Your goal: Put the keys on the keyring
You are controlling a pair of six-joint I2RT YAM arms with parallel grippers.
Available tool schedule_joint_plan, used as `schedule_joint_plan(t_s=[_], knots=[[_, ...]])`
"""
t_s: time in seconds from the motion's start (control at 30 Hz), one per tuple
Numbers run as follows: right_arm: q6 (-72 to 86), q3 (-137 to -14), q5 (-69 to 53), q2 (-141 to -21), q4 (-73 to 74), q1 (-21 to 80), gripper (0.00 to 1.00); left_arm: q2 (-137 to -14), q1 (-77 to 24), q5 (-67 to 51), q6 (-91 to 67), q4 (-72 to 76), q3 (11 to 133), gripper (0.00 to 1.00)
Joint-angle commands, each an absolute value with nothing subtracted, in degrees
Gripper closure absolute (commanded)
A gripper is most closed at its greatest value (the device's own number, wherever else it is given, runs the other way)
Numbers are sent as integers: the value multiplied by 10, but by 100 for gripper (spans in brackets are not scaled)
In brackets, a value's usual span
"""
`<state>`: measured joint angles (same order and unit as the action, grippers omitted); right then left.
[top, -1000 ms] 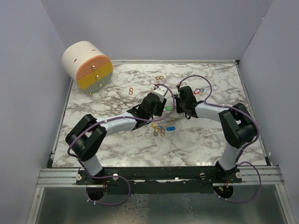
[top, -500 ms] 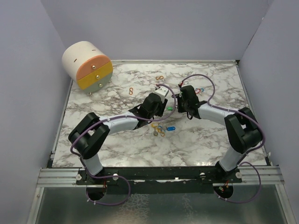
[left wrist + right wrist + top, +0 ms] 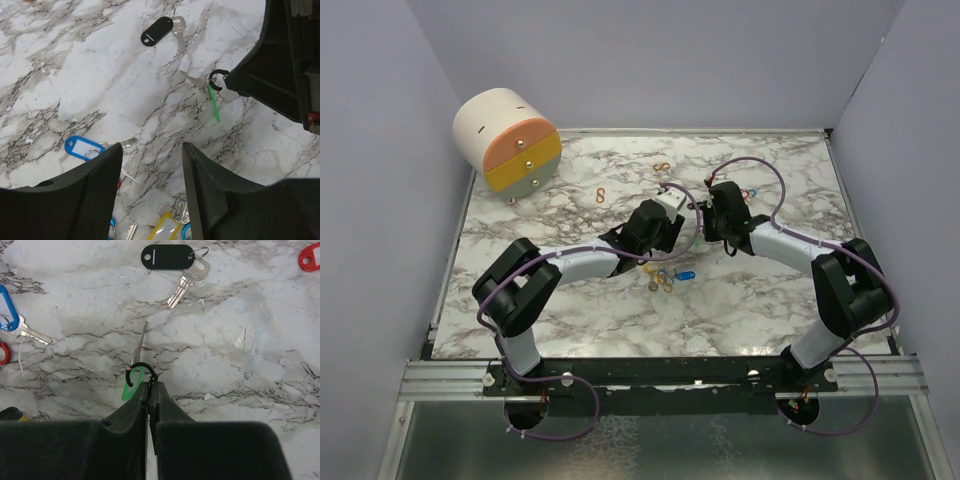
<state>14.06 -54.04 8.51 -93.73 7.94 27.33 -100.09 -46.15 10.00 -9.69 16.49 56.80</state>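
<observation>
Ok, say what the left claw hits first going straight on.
Probably the bare table, just ahead of the left claw. The black-tagged key lies farther along; the green tag, on the ring the right claw holds, is off to the right. Depth is unclear.

Twin pale-grey arms, black at the joints, strung with purple cable.
The left arm and right arm had pale tubular links between black housings; purple cables looped over both, down to a black rail at 6 o'clock. The left gripper wore black fingers, one finely meshed.
</observation>
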Motion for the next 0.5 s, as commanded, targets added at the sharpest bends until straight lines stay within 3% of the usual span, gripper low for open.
schedule_joint_plan(t_s=[0.0, 0.47], knots=[[132, -551, 97, -913, 98, 276, 100, -1010, -463, 63, -84, 201, 586, 46], [126, -552, 90, -891, 107, 276, 100, -1045, -462, -8, -77, 248, 594, 43]])
